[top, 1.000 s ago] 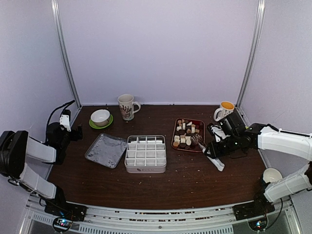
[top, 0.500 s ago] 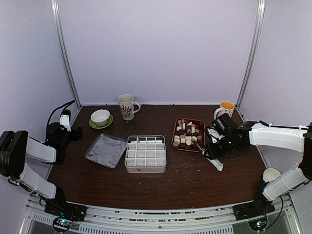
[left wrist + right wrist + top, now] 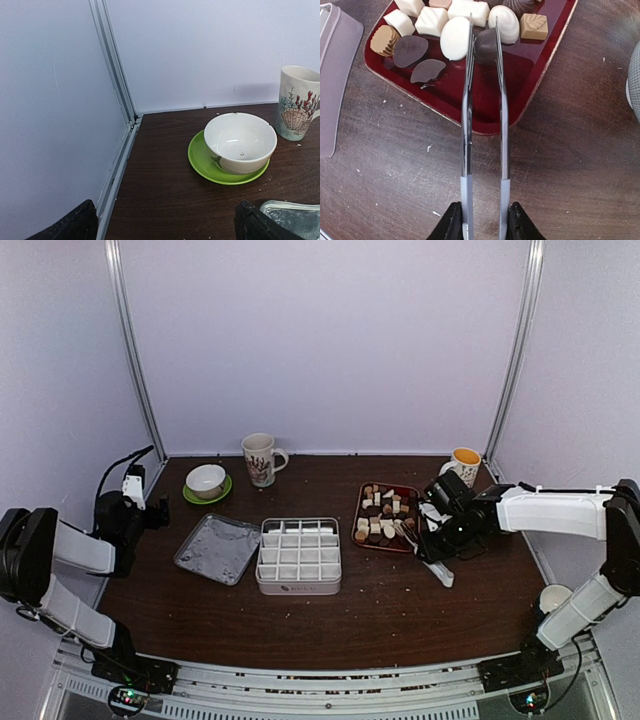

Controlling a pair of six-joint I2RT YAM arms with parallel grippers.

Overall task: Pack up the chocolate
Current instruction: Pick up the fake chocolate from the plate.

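Note:
The chocolate, several dark, tan and white pieces, lies on a red tray right of centre. My right gripper is shut on metal tongs with white handles. The tong tips pinch a dark brown chocolate at the tray's near end, beside white pieces. In the top view the right gripper sits just right of the tray. A white box with square compartments stands at centre. My left gripper is open and empty at the far left.
A metal lid lies left of the box. A white bowl on a green saucer and a shell-patterned mug stand at the back left. An orange-filled cup is at the back right. A white round part of my right arm sits off the table's right edge.
My right arm has moved mostly down, lowering the tong tips over the red tray. The left arm has not moved.

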